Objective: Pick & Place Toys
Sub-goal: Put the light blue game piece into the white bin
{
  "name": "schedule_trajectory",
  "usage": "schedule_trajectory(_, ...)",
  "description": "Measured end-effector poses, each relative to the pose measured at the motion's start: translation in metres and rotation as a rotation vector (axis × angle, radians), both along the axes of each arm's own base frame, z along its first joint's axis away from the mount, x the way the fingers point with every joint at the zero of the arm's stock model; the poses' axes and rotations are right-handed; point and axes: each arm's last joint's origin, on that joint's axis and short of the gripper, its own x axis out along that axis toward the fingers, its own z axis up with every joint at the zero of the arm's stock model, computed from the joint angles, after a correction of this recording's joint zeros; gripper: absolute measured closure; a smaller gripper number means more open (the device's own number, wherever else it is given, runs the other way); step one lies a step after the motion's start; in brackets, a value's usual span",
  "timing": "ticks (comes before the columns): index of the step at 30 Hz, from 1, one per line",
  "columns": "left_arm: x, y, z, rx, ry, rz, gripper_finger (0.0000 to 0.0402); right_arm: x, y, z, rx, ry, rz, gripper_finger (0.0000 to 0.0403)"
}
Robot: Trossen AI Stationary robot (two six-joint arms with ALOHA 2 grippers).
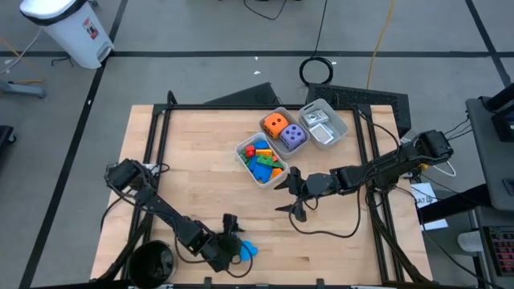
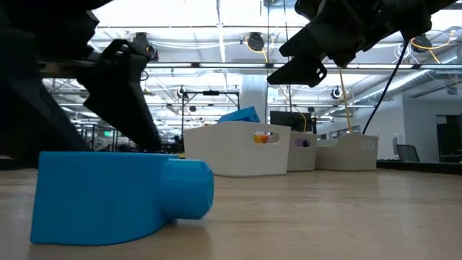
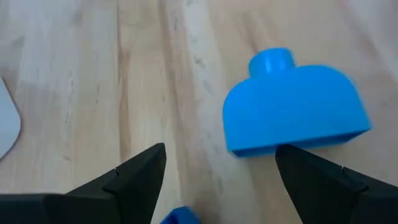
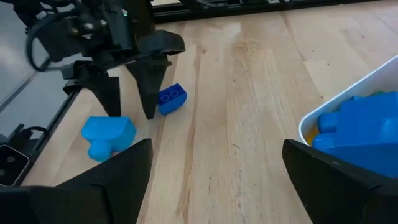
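Observation:
A light blue plastic piece with a round stud (image 1: 246, 250) lies on the table near its front edge; it also shows in the left wrist view (image 3: 292, 109) and the low view (image 2: 123, 196). A small dark blue brick (image 4: 171, 98) lies beside it. My left gripper (image 1: 230, 228) is open, its fingers pointing down just above the table next to both pieces (image 3: 221, 152). My right gripper (image 1: 291, 193) is open and empty mid-table, beside the white tray (image 1: 255, 178) of coloured bricks. An orange die (image 1: 274, 123) and a purple die (image 1: 293, 137) sit in a clear tray.
A third clear tray (image 1: 324, 122) with white cards stands at the far right of the tray group. A black round container (image 1: 152, 261) sits at the table's front left corner. Bare wood lies between the trays and the front edge.

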Motion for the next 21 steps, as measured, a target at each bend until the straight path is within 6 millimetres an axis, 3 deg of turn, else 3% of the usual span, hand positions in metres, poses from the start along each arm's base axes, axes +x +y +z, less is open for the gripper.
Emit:
schedule_trajectory(6, 0.009, 0.001, -0.002, 0.002, -0.040, -0.037, 0.0094, 0.000, 0.000, 0.000, -0.004, -0.001, 0.002, 0.0074)
schedule_trajectory(12, 0.025, 0.002, -0.021, 0.036, -0.085, -0.101, 0.0094, 0.000, 0.000, 0.000, -0.004, 0.000, 0.002, 0.0074)
schedule_trajectory(21, 0.049, 0.022, -0.028, 0.000, -0.151, -0.047, 0.0094, 0.000, 0.000, 0.000, -0.005, 0.002, 0.002, 0.0074)
